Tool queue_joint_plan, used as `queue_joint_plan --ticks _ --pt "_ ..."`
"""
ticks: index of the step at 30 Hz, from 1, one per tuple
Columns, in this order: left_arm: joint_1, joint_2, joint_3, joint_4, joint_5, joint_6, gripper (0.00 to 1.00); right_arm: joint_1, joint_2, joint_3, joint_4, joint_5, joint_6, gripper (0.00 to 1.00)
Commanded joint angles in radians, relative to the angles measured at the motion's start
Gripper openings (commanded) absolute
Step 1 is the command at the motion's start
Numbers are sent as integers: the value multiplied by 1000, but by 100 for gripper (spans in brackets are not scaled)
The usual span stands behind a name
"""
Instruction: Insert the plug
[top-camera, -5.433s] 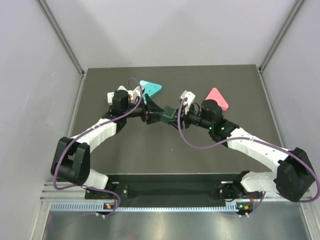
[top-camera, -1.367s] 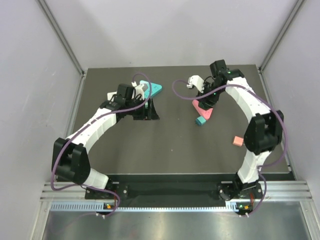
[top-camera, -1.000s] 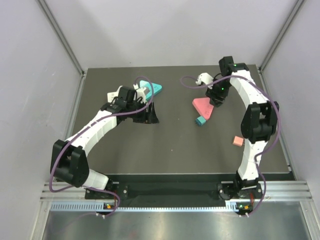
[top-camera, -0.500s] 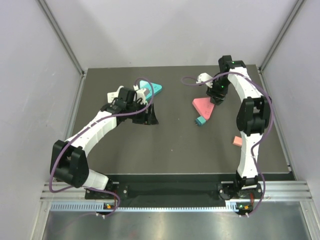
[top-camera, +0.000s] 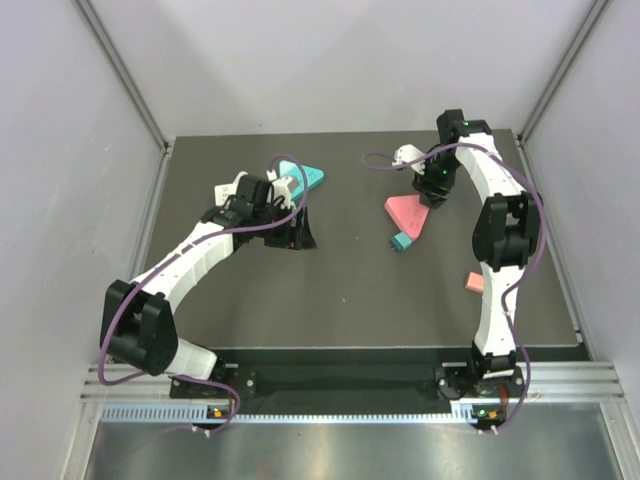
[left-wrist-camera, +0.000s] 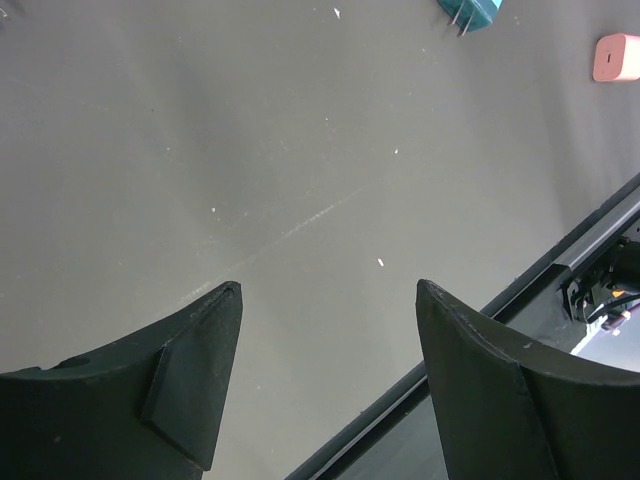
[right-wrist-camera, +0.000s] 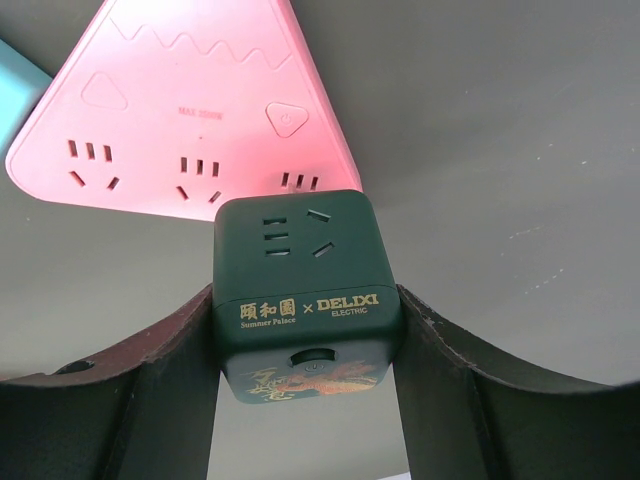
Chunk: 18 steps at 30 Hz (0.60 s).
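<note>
**Desk:** What is shown at the jaws?

**Field:** A dark green cube adapter (right-wrist-camera: 300, 250) is seen clamped between the fingers of the right gripper (right-wrist-camera: 305, 300), its socket face turned to the wrist camera; the prongs are presumed to sit on a hidden face and cannot be seen; the left gripper (left-wrist-camera: 330, 290) is pictured with jaws spread wide and nothing between them, only bare table (left-wrist-camera: 300, 150) beneath.

**Desk:** And around them?

**Field:** Just beyond the cube, a pink triangular power strip (right-wrist-camera: 190, 100) is laid flat, three socket groups ranged along the edge nearest the cube; whether cube and strip are touching cannot be told; from above, a teal block (top-camera: 401, 242) is seen against the strip's near corner; a teal triangular strip (top-camera: 305, 175) is placed by the left arm, a small pink block (top-camera: 476, 282) well apart to the right.

**Desk:** What could go wrong?

**Field:** Insertion is judged not yet made; the cube is held at the strip's edge, not squarely over a socket group, so prongs could be driven onto plastic between the slots; the strip is pinned by nothing, so it may be shoved across the table if pressure is applied off-axis; the cube could be twisted in the grip if one prong catches first; the teal block could be knocked aside.
</note>
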Motion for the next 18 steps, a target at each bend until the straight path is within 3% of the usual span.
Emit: queue_joint_plan --ticks 1,18 --pt "-2 -23 12 9 -2 18 75 4 15 59 -5 -45 -10 0" --pt "-2 -35 17 6 0 20 75 10 41 52 -16 -30 46 0"
